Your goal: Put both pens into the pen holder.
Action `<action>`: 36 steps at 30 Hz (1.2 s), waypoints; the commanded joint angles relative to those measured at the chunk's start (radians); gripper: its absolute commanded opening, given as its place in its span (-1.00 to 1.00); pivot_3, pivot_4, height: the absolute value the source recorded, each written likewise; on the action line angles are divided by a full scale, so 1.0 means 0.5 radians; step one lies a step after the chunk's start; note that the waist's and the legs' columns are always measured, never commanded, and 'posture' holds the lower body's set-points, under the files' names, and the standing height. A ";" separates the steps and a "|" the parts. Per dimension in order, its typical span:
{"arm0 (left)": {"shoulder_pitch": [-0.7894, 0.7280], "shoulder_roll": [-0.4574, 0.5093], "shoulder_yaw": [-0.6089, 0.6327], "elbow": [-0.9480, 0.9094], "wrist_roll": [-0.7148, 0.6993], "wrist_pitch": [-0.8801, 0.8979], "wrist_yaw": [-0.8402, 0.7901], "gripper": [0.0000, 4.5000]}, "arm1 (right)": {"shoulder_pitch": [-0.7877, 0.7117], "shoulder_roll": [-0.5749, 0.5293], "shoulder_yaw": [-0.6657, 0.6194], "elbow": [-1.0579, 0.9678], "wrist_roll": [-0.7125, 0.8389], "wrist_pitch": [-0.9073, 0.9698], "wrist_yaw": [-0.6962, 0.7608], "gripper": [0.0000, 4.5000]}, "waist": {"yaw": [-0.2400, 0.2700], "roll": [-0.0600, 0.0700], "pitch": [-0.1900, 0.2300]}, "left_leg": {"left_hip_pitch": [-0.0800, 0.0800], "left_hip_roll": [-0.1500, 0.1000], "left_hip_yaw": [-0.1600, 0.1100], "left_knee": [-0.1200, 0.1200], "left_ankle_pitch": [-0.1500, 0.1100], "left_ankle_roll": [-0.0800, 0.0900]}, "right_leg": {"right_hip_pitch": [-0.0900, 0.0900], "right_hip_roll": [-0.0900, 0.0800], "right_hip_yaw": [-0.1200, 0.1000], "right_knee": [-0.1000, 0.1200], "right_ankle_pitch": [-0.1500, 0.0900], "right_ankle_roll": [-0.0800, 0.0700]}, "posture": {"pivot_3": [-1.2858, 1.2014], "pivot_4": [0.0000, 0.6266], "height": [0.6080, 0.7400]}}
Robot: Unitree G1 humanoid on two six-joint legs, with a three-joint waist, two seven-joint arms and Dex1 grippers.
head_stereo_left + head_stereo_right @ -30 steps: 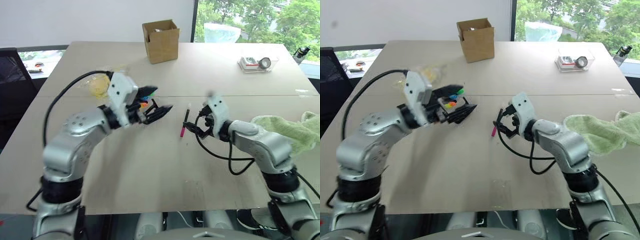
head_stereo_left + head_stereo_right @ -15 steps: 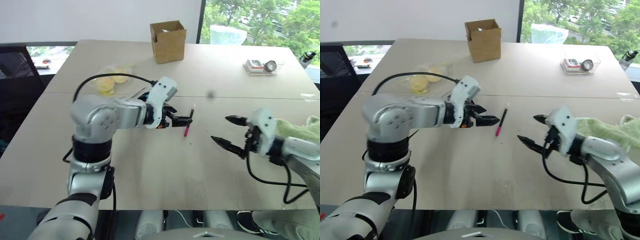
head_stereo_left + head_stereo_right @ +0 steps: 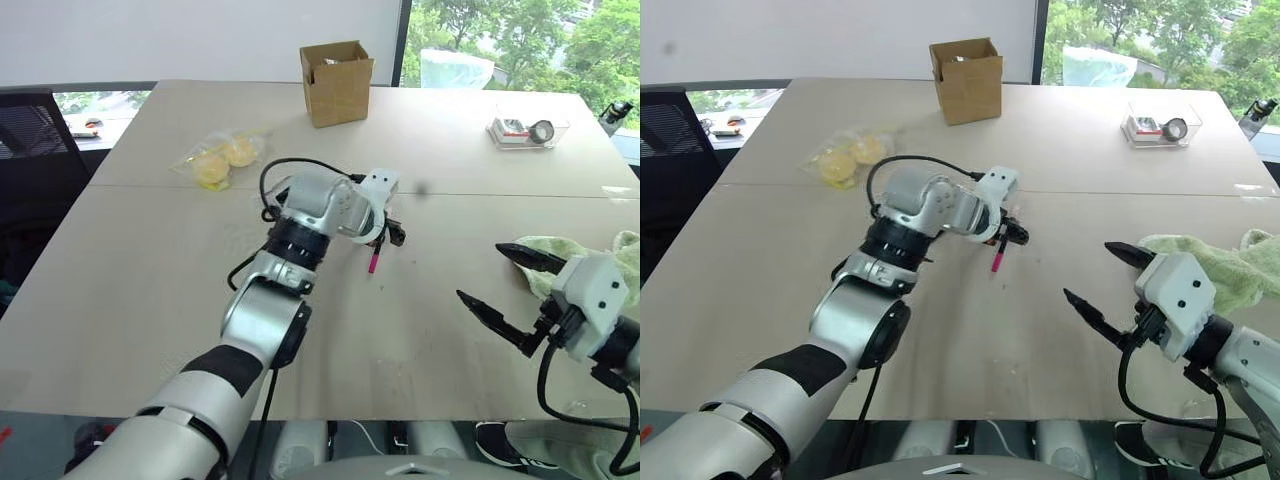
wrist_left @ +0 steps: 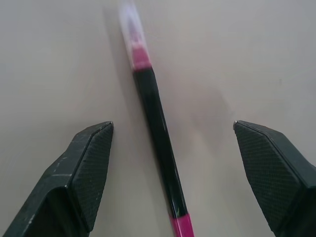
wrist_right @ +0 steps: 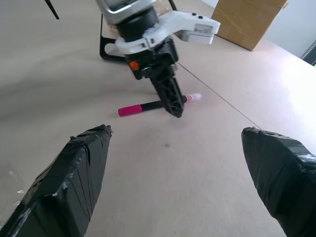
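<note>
Far left on the table (image 3: 130,300): clear bag of yellow round items (image 3: 215,163), lying near the table seam. Behind, toward the far edge, brown cardboard box (image 3: 337,82), open top, upright.

Centre: left gripper (image 4: 173,163) reaches over the pink-ended pen (image 3: 375,252), pointing down at it. Fingers spread wide, one each side of the pen, neither fingertip touching it in the left wrist view. Pen lies flat on the table, black barrel, magenta end toward the robot, pale cap end away. In the right wrist view one left finger (image 5: 169,96) crosses in front of the pen's middle. Behind the left wrist there, a bit of black frame (image 5: 109,50) sits on the table; can't tell if it's the pen holder. The second pen can't be made out.

Right: right gripper (image 3: 520,290) is held above the table's near right, well apart from the pen, fingers spread wide, empty. Green towel (image 3: 595,255) bunched just behind it at the right edge. Far right back: clear plastic tray (image 3: 526,130) with small items inside.
</note>
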 commanded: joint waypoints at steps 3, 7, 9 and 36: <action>-0.161 -0.073 -0.002 0.405 0.163 -0.247 -0.130 0.39 | 0.143 0.034 -0.014 -0.128 -0.025 -0.096 -0.137 1.00 | -0.001 0.000 -0.001 | 0.000 -0.001 0.001 0.000 0.000 0.000 | 0.000 -0.001 0.001 0.000 0.000 0.000 | 0.03 -0.52 1.00; -0.172 -0.061 0.020 0.426 0.193 -0.212 -0.247 -0.32 | 0.245 0.034 -0.032 -0.128 -0.017 -0.176 -0.184 1.00 | 0.001 0.000 -0.001 | 0.001 -0.002 0.000 0.000 0.000 0.001 | 0.001 -0.002 0.001 0.000 -0.001 0.003 | 0.03 -0.52 1.00; -0.154 -0.052 0.072 0.359 0.160 -0.181 -0.318 -0.73 | 0.269 0.031 -0.033 -0.128 -0.014 -0.194 -0.201 1.00 | 0.000 0.000 -0.001 | 0.000 -0.002 0.000 0.000 0.000 0.001 | 0.001 -0.002 0.001 0.000 -0.001 0.003 | 0.03 -0.52 1.00; 1.057 0.860 0.482 -1.787 0.045 -2.108 -1.550 -0.97 | -0.592 -0.127 0.398 0.348 0.076 -0.142 0.059 1.00 | 0.002 0.001 -0.002 | 0.002 0.000 -0.002 0.005 0.000 0.000 | 0.003 -0.006 0.008 0.003 0.000 -0.001 | 0.03 -0.52 1.00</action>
